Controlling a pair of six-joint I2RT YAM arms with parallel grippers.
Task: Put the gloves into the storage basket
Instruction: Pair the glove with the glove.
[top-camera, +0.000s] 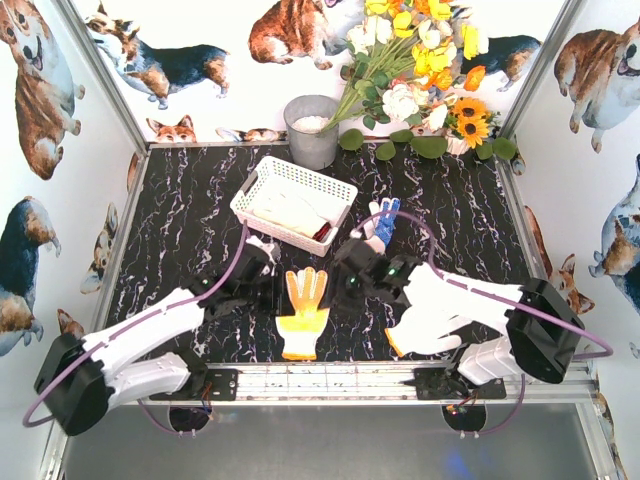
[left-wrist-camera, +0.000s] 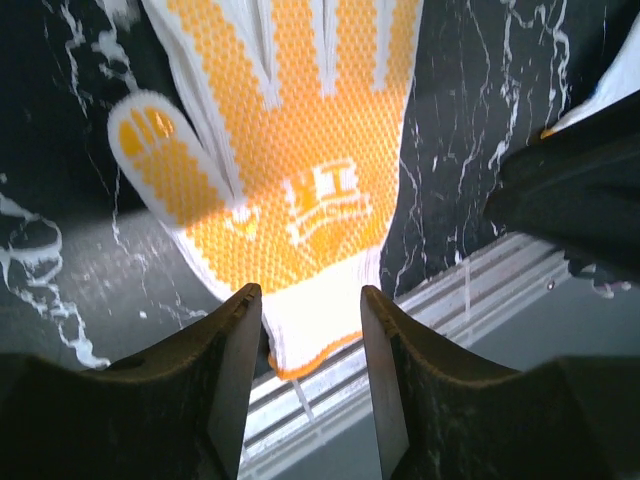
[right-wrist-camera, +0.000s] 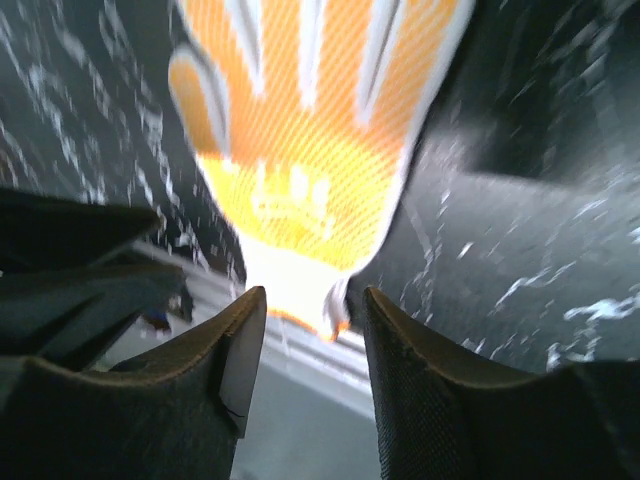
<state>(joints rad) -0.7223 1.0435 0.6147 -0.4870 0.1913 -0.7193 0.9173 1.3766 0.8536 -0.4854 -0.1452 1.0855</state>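
The overhead view is lit brightly and evenly from above, and the orange-dotted glove (top-camera: 303, 312) is rendered sharp, with a soft shadow cast by the arms across its fingers while its lower palm and cuff stay bright. In the left wrist view the glove's palm is held in crisp focus, a pale hazy sheen is spread over the counter left of the glove, and the left tool (left-wrist-camera: 310, 320) below it is seen dark and slightly soft. The right wrist view is blurred throughout: the glove's dots are smeared, its cuff is burnt out to white, and the right tool (right-wrist-camera: 315, 310) below it is reduced to near silhouette.
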